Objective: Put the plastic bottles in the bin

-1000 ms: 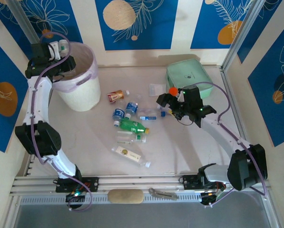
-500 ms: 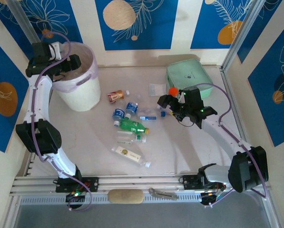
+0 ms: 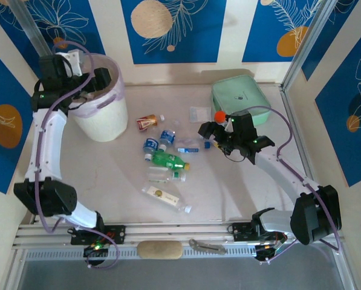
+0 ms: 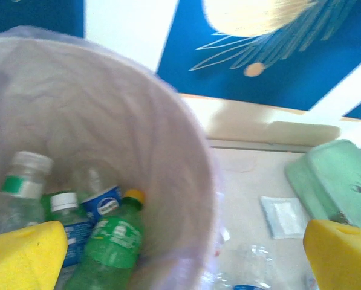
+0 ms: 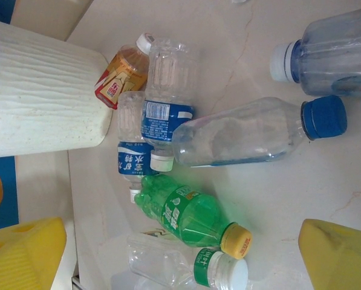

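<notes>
The bin [image 3: 104,121] stands at the back left, a round white bucket with a pinkish bag. My left gripper [image 3: 100,78] hovers open over its right rim [image 4: 186,181], yellow fingers [image 4: 23,257] spread with nothing between them. Inside lie a green bottle [image 4: 110,248], a blue-labelled one [image 4: 107,202] and a clear one [image 4: 20,181]. On the table lie a red-brown labelled bottle [image 3: 147,122], blue-labelled ones [image 3: 150,145], a green bottle [image 3: 170,160] and clear ones [image 3: 167,175]. My right gripper [image 3: 207,134] hangs open above the green bottle [image 5: 189,214] and a blue-capped clear bottle [image 5: 240,136].
A mint-green case [image 3: 239,95] sits at the back right with an orange-capped jar [image 3: 219,115] just in front of it. A small flat packet [image 3: 198,113] lies between the bin and the case. A long clear bottle [image 3: 167,199] lies nearest the arms' bases.
My left gripper has swung to the right over the bin's rim and its elbow has dropped toward the near edge. The right arm has barely shifted.
</notes>
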